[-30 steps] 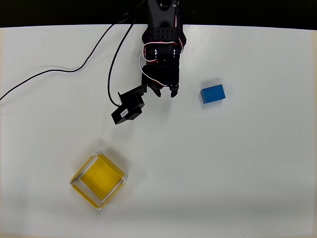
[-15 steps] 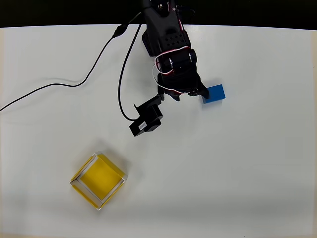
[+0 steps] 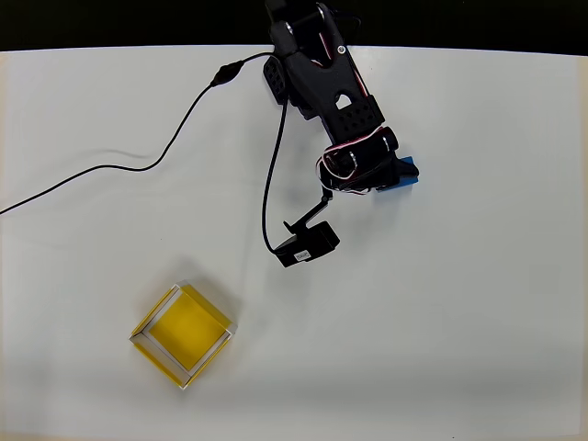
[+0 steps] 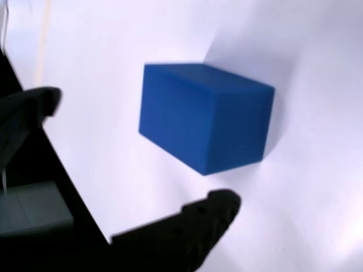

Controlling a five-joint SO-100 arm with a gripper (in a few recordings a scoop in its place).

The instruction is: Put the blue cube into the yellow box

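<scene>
The blue cube (image 4: 207, 116) rests on the white table and looks large in the wrist view. My gripper (image 4: 142, 150) is open: one black finger (image 4: 31, 107) is at the cube's upper left, the other (image 4: 212, 215) just below it. Neither finger visibly touches the cube. From overhead, the black arm (image 3: 354, 138) covers most of the cube, leaving only strips of its lower edge and upper right showing. The yellow box (image 3: 182, 334), with its pale rim, stands open and empty at the lower left, far from the gripper.
A small black module (image 3: 308, 246) on a cable hangs off the arm below and left of the gripper. A thin black cable (image 3: 138, 167) snakes across the table's upper left. The dark table edge (image 3: 92, 23) runs along the top.
The arm has swung right from the table's upper middle until its gripper sits over the blue cube. The black module moved right and down with it. Cube and box stayed put.
</scene>
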